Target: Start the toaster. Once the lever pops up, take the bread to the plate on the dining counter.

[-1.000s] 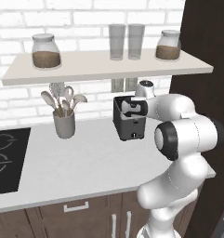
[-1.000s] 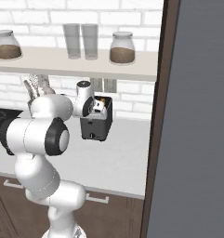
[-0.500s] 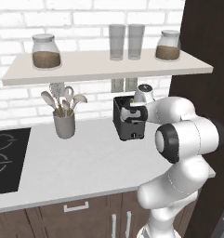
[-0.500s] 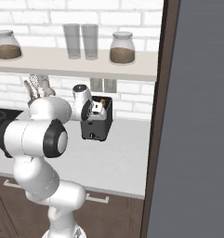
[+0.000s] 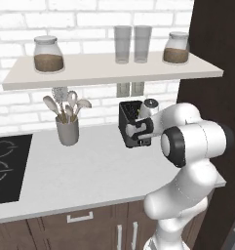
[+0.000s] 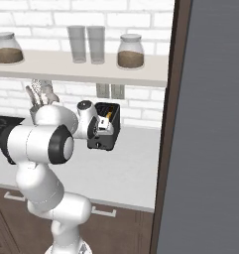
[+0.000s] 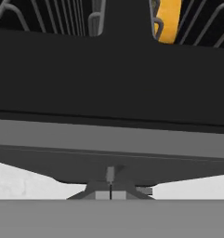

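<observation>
The dark boxy toaster [image 5: 127, 113] [image 6: 109, 142] stands at the back of the grey-white worktop [image 5: 85, 171], below a wall outlet. A yellow-tan slice of bread [image 6: 108, 115] [image 7: 168, 18] sits upright in one of its top slots. My gripper [image 5: 137, 131] [image 6: 97, 128] [image 7: 110, 190] is shut and pressed against the toaster's front face [image 7: 108, 74], low on it, with nothing held between the fingers. My hand hides the lever. The plate and the dining counter are out of view.
A grey cup of wooden utensils [image 5: 68, 131] [image 6: 39, 96] stands left of the toaster. A shelf [image 5: 109, 72] with jars and glasses hangs just above. A black cooktop [image 5: 4, 166] lies far left. A tall dark cabinet panel [image 5: 211, 49] [image 6: 210, 124] walls off the right.
My shut gripper has slid down the toaster's front face from near its top edge to low on it. The toaster stays where it was, but the bread has sunk lower into its slot.
</observation>
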Available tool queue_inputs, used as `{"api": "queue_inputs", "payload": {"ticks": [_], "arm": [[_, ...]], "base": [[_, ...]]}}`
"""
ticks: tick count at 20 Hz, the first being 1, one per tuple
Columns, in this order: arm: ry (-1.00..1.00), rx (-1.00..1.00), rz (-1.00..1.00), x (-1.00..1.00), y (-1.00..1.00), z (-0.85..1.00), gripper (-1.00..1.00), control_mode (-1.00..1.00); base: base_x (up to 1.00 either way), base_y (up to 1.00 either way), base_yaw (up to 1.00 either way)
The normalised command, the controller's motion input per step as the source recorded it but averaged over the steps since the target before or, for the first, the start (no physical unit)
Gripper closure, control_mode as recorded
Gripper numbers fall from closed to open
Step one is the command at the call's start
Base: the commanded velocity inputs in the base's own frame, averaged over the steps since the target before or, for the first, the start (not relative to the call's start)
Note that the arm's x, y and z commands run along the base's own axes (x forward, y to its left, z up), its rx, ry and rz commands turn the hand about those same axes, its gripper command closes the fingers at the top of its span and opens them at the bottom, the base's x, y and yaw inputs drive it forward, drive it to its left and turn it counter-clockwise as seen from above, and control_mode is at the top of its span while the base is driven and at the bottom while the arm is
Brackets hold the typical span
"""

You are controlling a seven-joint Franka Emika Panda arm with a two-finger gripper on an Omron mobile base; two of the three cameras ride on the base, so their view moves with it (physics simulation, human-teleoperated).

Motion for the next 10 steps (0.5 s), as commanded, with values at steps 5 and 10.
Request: {"api": "queue_inputs", "payload": {"ticks": [5,10], "arm": [[-0.10,-0.01,0.00,-0.07,0.00,-0.91,1.00,-1.00],[-0.18,-0.03,0.00,-0.41,-0.05,-0.76,1.00,-1.00]], "base": [[0.00,0.00,0.00],[0.00,0.00,0.00]]}}
